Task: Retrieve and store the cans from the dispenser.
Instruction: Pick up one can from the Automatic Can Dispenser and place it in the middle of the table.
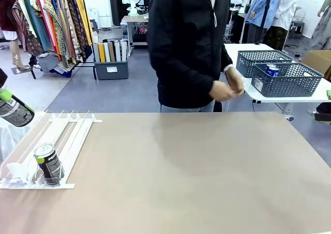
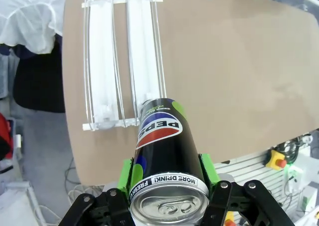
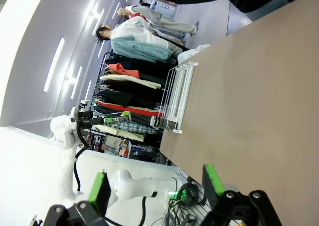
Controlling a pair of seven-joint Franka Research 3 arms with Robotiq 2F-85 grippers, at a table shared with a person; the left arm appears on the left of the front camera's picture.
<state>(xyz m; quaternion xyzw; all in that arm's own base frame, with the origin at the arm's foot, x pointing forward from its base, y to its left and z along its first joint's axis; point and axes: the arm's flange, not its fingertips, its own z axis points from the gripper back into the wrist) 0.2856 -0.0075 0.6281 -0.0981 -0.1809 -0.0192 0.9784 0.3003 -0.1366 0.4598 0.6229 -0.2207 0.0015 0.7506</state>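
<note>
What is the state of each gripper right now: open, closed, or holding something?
Left gripper: closed on a black can.
Right gripper: open, holding nothing.

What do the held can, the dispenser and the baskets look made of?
Held can: likely aluminium, glossy black printed body, bare silvery lid with pull tab. Dispenser: seemingly white plastic lanes with thin clear rails, semi-gloss. Baskets: apparently rigid plastic, matte grey-blue, perforated walls.

Bright, even overhead light, soft shadow of the person [image 1: 186, 43] on the counter [image 1: 207, 182], hands [image 1: 230, 88] motion-blurred, ceiling strips [image 3: 55, 64] blown out white, counter edges bowed in left wrist view, sheen on the can [image 2: 164, 156] top.
</note>
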